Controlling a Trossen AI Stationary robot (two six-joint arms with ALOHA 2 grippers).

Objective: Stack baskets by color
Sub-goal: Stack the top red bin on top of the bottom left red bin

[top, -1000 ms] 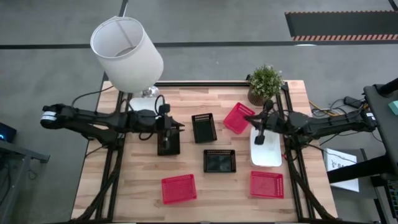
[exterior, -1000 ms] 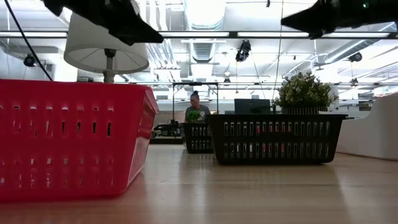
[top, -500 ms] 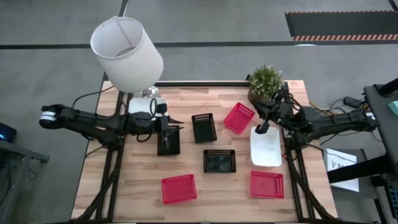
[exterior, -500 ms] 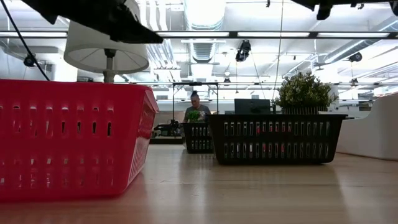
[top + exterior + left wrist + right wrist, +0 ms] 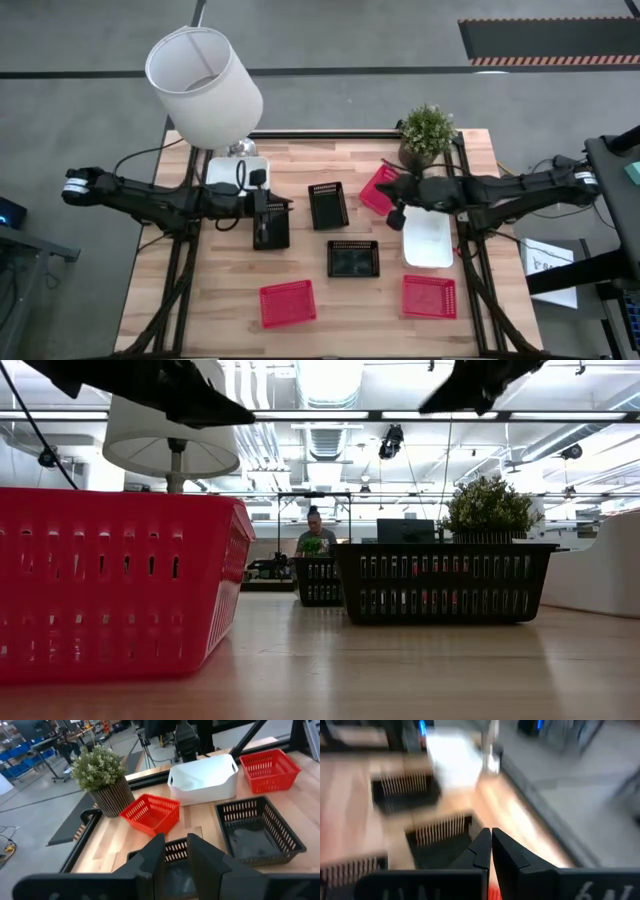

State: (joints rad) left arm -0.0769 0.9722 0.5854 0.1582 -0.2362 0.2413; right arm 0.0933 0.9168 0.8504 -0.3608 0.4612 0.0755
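The left gripper (image 5: 174,851) is slightly open above the table, with nothing between its fingers; in the high view a black basket rests below it at the table's left side, just in front of a white basket (image 5: 233,170) lying by the lamp base. The right gripper (image 5: 491,851) is seen with its fingers pressed flat together and nothing between them; in the high view it is placed above the gap between a tilted red basket (image 5: 381,188) and a white basket (image 5: 428,239) on the right.

Two more black baskets are found mid-table: one (image 5: 328,205) toward the far side, another (image 5: 353,258) nearer the front. Two red baskets are set along the front edge, one (image 5: 287,303) left of centre and one (image 5: 429,296) to the right, just in front of the right white basket. A potted plant (image 5: 427,133) is stood at the far right corner of the table (image 5: 220,290), and a white lampshade (image 5: 203,85) is raised over the far left corner.
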